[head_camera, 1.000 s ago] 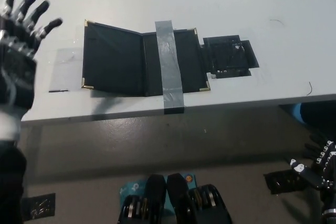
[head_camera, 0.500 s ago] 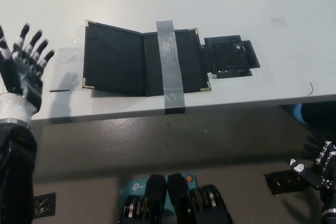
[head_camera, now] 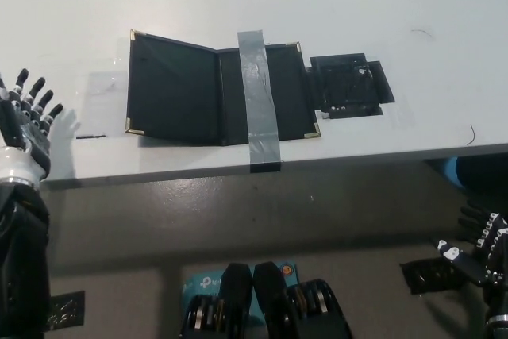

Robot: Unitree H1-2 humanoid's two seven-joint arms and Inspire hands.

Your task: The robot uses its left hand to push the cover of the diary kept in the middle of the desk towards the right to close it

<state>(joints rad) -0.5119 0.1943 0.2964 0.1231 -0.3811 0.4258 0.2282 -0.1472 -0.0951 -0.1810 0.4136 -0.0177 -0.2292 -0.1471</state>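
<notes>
A black diary [head_camera: 214, 94] with brass corners lies open in the middle of the white desk [head_camera: 317, 5]. Its left cover [head_camera: 171, 89] is raised a little off the desk. A strip of grey tape [head_camera: 259, 97] runs across its right half and over the desk's front edge. My left hand [head_camera: 25, 129] is at the desk's left front corner, well left of the diary, open with fingers spread and pointing up. My right hand [head_camera: 486, 245] hangs low at the lower right, below the desk; its fingers are partly open and point left.
A flat black piece [head_camera: 349, 85] lies against the diary's right edge. A clear tape patch [head_camera: 99, 101] sits on the desk left of the diary. The grey floor shows below the desk's front edge.
My left hand has dropped from the upper left down towards the desk's front left corner, staying open. The diary has not moved.
</notes>
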